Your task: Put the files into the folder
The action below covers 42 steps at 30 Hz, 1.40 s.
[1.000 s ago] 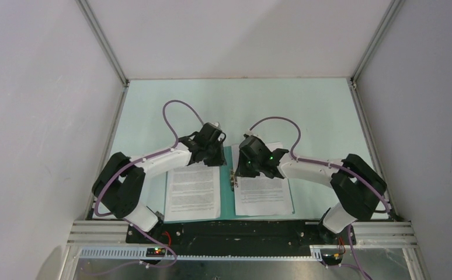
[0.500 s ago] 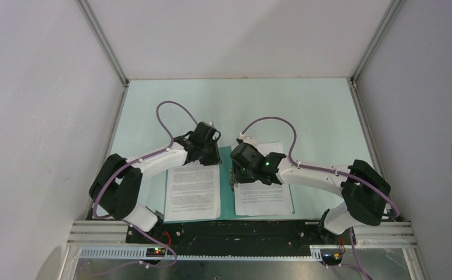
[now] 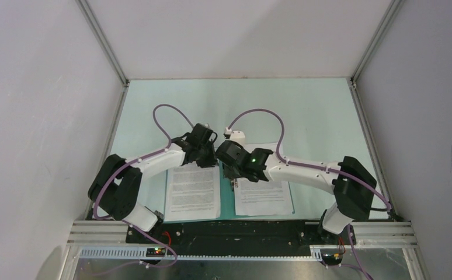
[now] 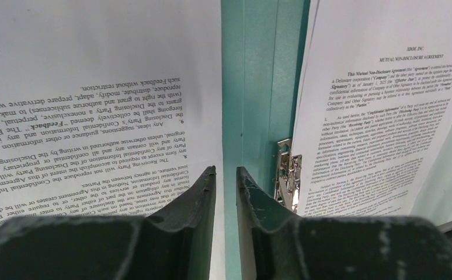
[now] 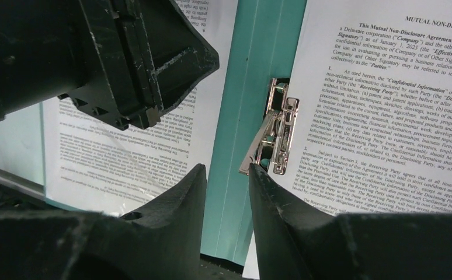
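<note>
The folder lies open and flat on the table, teal, with one of the files on each half: a left sheet and a right sheet. At its spine sits the metal clip, its lever raised. My left gripper hovers over the left sheet's inner edge, open by a narrow gap and holding nothing. My right gripper is open over the spine. Its right fingertip is at the clip lever's end, beside the right sheet. The two gripper heads nearly meet.
The pale mint tabletop extends behind the folder. White walls and aluminium frame posts enclose the sides. The base rail runs along the near edge. Purple cables arch above both arms.
My right gripper has swung left to the folder's spine by the clip and opened wider. My left gripper has drawn slightly left and nearer, with its jaws much as before.
</note>
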Each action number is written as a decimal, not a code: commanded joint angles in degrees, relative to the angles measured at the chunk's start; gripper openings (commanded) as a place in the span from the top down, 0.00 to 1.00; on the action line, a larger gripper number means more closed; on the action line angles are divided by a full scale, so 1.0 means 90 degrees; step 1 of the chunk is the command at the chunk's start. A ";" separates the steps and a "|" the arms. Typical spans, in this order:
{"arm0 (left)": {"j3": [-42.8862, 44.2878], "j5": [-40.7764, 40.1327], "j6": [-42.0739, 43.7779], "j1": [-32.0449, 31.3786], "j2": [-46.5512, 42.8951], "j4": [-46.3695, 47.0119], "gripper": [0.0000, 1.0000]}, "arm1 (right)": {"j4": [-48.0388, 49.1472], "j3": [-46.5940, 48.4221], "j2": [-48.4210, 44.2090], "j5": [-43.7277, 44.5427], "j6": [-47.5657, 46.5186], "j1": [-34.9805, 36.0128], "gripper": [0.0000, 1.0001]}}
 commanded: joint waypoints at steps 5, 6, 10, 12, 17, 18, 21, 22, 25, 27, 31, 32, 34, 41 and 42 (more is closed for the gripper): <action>-0.0156 0.0237 -0.0214 0.0211 -0.0215 0.0160 0.76 | -0.0588 0.0515 0.0541 0.0566 -0.0230 0.0139 0.66; -0.0164 0.0267 -0.0226 0.0223 -0.0210 0.0183 0.76 | -0.0603 0.0521 0.0580 0.0612 -0.0256 0.0162 0.68; -0.0194 0.0364 -0.0271 0.0256 -0.0168 0.0267 0.76 | -0.0627 0.0568 0.0682 0.0692 -0.0290 0.0219 0.70; -0.0207 0.0390 -0.0294 0.0264 -0.0154 0.0303 0.75 | -0.0615 0.0594 0.0713 0.0722 -0.0317 0.0246 0.70; -0.0218 0.0437 -0.0314 0.0279 -0.0122 0.0344 0.75 | -0.0654 0.0728 0.0818 0.0739 -0.0400 0.0270 0.71; -0.0215 0.0444 -0.0323 0.0279 -0.0114 0.0351 0.75 | -0.0678 0.0742 0.0841 0.0736 -0.0407 0.0271 0.71; -0.0226 0.0466 -0.0326 0.0285 -0.0108 0.0368 0.75 | -0.0683 0.0776 0.0921 0.0697 -0.0415 0.0287 0.71; -0.0222 0.0467 -0.0326 0.0292 -0.0108 0.0376 0.75 | -0.0691 0.0781 0.0936 0.0694 -0.0409 0.0289 0.72; -0.0231 0.0481 -0.0327 0.0294 -0.0095 0.0388 0.75 | -0.0731 0.0781 0.0990 0.0720 -0.0407 0.0293 0.74; -0.0237 0.0498 -0.0342 0.0287 -0.0067 0.0402 0.75 | -0.0770 0.0785 0.1012 0.0746 -0.0404 0.0295 0.75; -0.0245 0.0546 -0.0381 0.0289 -0.0032 0.0448 0.76 | -0.0862 0.0786 0.1022 0.0794 -0.0368 0.0308 0.80; -0.0244 0.0561 -0.0388 0.0289 -0.0031 0.0467 0.76 | -0.0884 0.0786 0.1028 0.0804 -0.0334 0.0309 0.82; -0.0254 0.0613 -0.0407 0.0290 -0.0015 0.0495 0.76 | -0.0945 0.0786 0.1034 0.0802 -0.0298 0.0317 0.85; -0.0203 0.0838 -0.0425 0.0168 0.0102 0.0582 0.73 | -0.1058 0.0693 0.1102 0.0706 -0.0145 0.0370 0.91; -0.0197 0.0854 -0.0425 0.0117 0.0125 0.0584 0.72 | -0.1033 0.0666 0.1099 0.0690 -0.0115 0.0376 0.91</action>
